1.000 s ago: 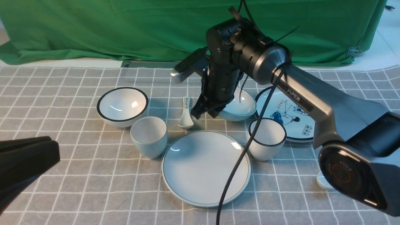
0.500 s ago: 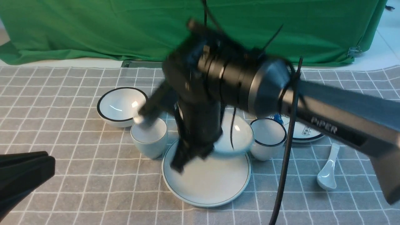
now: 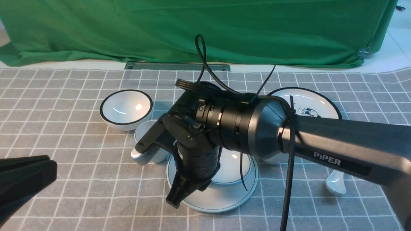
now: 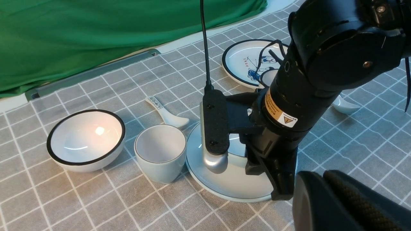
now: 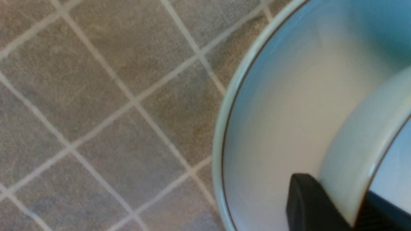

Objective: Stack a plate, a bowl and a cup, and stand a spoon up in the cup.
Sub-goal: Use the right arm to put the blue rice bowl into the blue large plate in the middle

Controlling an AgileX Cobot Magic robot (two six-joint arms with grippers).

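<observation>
My right gripper (image 3: 189,189) is shut on the rim of the pale blue-white bowl (image 3: 229,166), one finger outside the wall and one inside. It holds the bowl low over the middle of the plate (image 3: 224,200); I cannot tell whether they touch. The right wrist view shows the gripper (image 5: 337,192) pinching the bowl wall (image 5: 359,154) over the plate (image 5: 273,112). The cup (image 4: 160,154) stands upright just left of the plate (image 4: 224,186). The plain spoon (image 3: 335,184) lies right of the plate. My left gripper (image 4: 322,175) is shut and empty at the near left (image 3: 25,179).
A black-rimmed bowl (image 3: 126,109) stands at the back left. A spoon with marks on its handle (image 4: 167,112) lies behind the cup. A black-rimmed cartoon plate (image 3: 316,102) lies at the back right. The black-rimmed cup is mostly hidden behind my right arm.
My right arm has carried the bowl from behind the plate forward over the plate's middle. The left gripper has stayed in place.
</observation>
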